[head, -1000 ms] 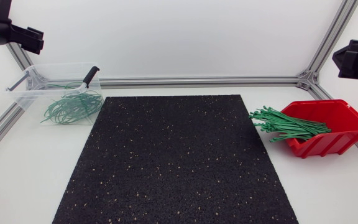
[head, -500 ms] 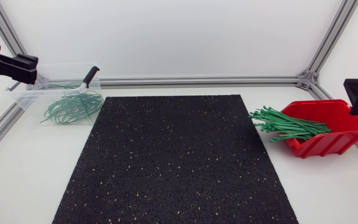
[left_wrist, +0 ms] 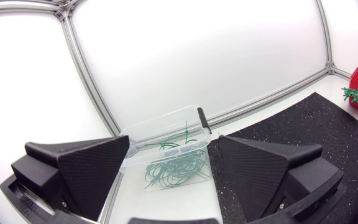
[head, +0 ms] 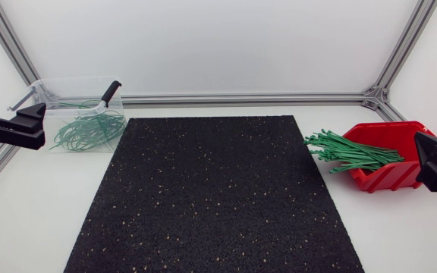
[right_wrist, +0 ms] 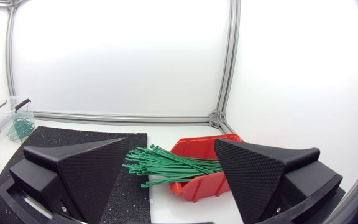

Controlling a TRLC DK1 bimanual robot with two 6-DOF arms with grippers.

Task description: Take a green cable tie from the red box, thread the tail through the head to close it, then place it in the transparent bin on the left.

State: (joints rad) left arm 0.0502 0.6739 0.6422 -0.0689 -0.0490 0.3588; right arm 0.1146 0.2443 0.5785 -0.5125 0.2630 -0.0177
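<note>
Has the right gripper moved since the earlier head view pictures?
Yes. The right gripper has dropped down the view, from beyond the red box to overlapping its right end.

A black speckled mat [head: 215, 193] is lying flat across the middle of the white bench [head: 36, 220], covering much of it and leaving bare strips down either side. Aluminium frame rails [head: 241, 98] are running along the bench's far edge and down both sides, meeting slanted uprights at the far corners. A black handle [head: 111, 92] is fitted to the transparent bin [head: 70, 80], sticking up over the rim at the bin's right end, near the mat's far left corner.
</note>
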